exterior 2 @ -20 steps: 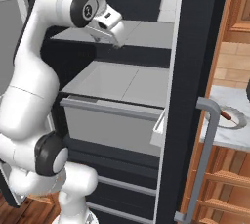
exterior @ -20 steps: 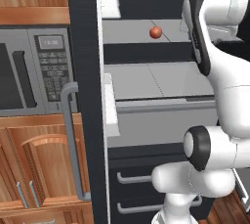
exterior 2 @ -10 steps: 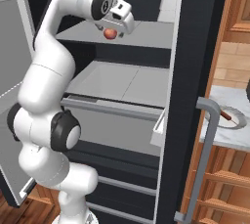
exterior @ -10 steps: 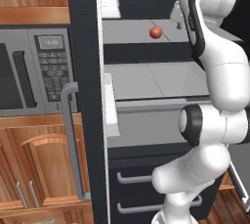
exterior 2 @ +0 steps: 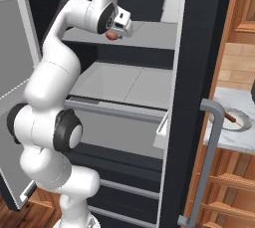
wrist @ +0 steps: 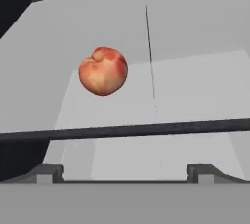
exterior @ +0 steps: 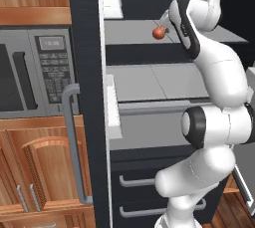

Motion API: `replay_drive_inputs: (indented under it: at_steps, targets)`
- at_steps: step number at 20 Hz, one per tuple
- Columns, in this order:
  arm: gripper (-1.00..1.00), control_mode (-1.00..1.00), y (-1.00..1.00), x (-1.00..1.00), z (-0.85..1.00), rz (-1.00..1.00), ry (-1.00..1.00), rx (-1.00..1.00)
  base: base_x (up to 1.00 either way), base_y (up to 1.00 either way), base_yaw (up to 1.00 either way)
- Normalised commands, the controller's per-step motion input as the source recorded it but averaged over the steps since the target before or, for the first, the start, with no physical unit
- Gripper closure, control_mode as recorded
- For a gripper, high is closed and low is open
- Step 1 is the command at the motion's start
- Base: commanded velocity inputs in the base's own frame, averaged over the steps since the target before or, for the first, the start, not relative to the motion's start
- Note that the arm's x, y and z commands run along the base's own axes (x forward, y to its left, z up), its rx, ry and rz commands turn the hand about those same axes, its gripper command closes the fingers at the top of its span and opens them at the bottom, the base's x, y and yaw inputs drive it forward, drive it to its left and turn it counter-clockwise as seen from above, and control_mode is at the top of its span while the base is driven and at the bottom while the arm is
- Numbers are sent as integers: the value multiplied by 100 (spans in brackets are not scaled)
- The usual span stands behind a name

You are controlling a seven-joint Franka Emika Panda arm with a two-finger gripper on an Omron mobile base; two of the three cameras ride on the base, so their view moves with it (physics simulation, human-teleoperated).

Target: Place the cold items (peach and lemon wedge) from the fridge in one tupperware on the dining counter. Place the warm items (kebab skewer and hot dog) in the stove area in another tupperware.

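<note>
Gripper [wrist: 125, 171] jaws spread wide, grasping nothing; round red-orange peach [wrist: 103, 71] upper left of centre on grey fridge shelf [wrist: 195, 76].

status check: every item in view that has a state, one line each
fridge door: open
peach: lying on the upper fridge shelf, not held
gripper: open, short of the peach, holding nothing
fridge drawer: shut
microwave: door shut
lower drawers: shut
</note>
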Motion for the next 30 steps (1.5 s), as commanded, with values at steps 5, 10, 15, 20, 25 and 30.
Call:
replay_drive_inputs:
  at_steps: [5,10,15,20,25,30]
  targets:
    - [-100,-100,17,66,0,9,-1,0,0,0,0]
    - [-100,-100,13,53,0,5,0,0,0,0,0]
    - [-100,-100,5,44,0,4,0,-1,0,0,0]
    - [-100,-100,1,41,-19,2,0,-8,0,0,0]
    - [-100,-100,0,2,-36,1,0,-13,0,0,0]
    - [-100,-100,12,-1,-22,0,0,-4,0,0,0]
